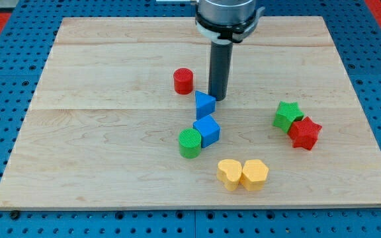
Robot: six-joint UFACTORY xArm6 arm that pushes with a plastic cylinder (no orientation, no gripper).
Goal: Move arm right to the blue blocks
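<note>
Blue triangular block [204,104] touching my tip [217,98] on its left, blue cube [208,129] below

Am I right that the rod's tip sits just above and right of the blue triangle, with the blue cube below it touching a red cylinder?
Not quite. In the camera view my tip is just above and right of the blue triangle, and the blue cube lies below it, but the cylinder it touches is the green cylinder. The red cylinder stands apart, left of the rod.

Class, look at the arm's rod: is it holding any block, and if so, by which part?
Nothing is held. My tip is a plain rod that can only push; it stands just above and right of the blue triangle block, close beside it, whether touching cannot be told.
</note>
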